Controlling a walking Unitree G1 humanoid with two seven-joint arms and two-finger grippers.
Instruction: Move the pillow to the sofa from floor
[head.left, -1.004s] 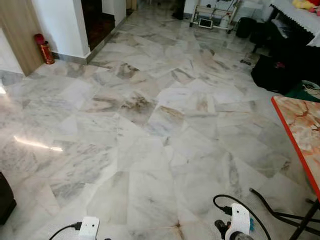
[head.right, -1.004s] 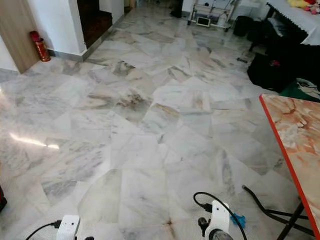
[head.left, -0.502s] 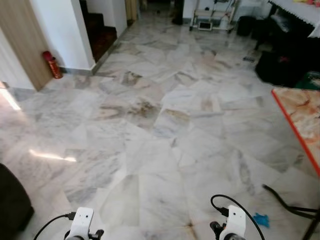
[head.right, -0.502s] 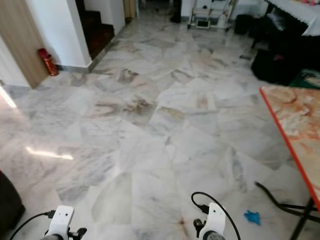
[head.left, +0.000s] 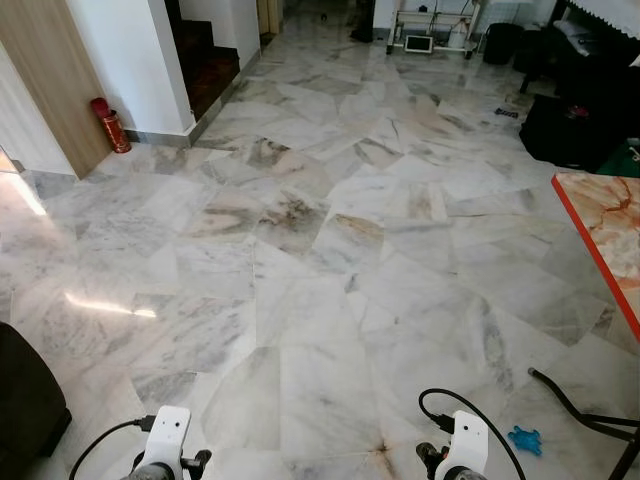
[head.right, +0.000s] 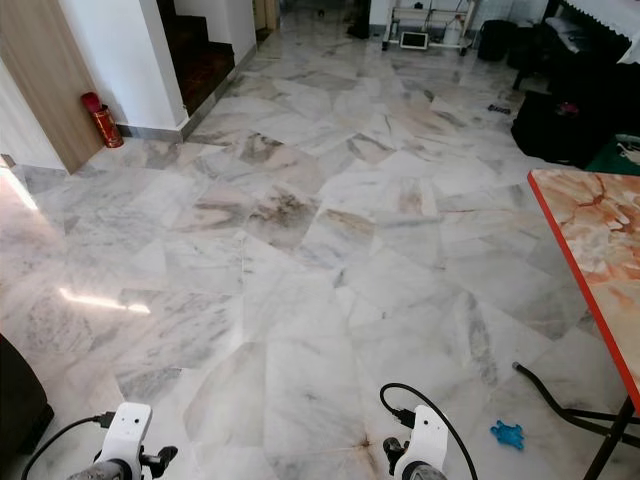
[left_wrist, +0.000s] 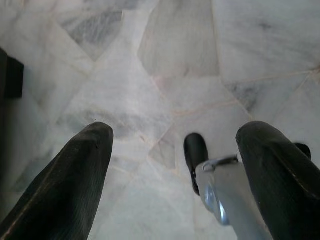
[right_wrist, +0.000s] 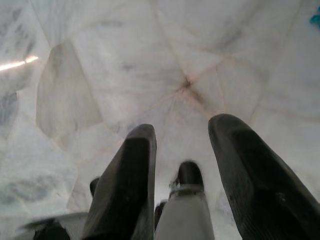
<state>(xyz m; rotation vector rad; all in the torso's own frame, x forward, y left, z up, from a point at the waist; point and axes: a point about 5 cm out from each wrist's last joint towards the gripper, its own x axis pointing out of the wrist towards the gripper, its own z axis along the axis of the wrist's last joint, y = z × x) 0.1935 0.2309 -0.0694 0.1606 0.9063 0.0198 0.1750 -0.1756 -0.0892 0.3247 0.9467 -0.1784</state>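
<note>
Small blue scrap (head.left: 523, 439) on the floor by black legs (head.left: 585, 405) of a red-edged marble worktop (head.left: 606, 240), red extinguisher (head.left: 109, 125) at the wall, dark bags (head.left: 575, 125) beyond; pale marble floor (head.left: 320, 250), stairs (head.left: 205, 60) ahead; pillow's place cannot be told; left gripper (left_wrist: 175, 165) and right gripper (right_wrist: 182, 160) high over tiles, fingers apart, holding nothing

The floor (head.left: 320, 250) is polished marble, glossy enough to mirror a streak of light, beside a wood-grain door panel (head.left: 50, 80), a shiny marble-patterned table top (head.right: 600, 250) (red-edged) and matt black rubbery fingers (left_wrist: 65, 185).
</note>
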